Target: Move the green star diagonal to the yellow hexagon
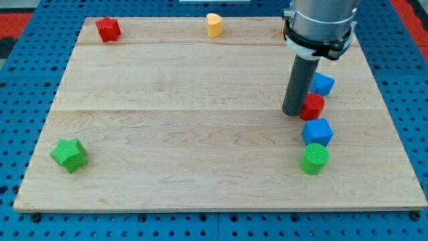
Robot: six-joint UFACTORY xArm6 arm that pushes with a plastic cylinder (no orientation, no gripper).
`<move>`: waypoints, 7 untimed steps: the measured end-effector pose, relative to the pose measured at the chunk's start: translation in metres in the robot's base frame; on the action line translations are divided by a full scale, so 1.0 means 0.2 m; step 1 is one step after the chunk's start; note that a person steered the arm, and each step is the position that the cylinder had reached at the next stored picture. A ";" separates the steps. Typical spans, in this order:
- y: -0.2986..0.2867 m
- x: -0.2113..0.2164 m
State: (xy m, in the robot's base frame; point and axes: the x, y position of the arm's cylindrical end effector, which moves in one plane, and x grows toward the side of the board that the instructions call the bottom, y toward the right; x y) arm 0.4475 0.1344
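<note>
The green star (68, 154) lies near the board's left edge at the view's bottom left. No yellow hexagon can be made out; the one yellow block (213, 25) in full view sits at the board's top edge near the middle, and its shape looks more like a heart. My tip (292, 112) is at the view's right, touching or just left of a red cylinder (312, 106). It is far from the green star and well below and to the right of the yellow block.
A red star-like block (107, 29) sits at the top left. On the right, a blue block (323, 84), a blue cube (317, 132) and a green cylinder (313, 159) stand in a column around the red cylinder. The wooden board (200, 100) lies on a blue pegboard.
</note>
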 end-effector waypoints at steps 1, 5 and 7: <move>0.06 0.00; -0.81 0.86; -1.38 0.63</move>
State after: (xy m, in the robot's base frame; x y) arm 0.5741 -0.1413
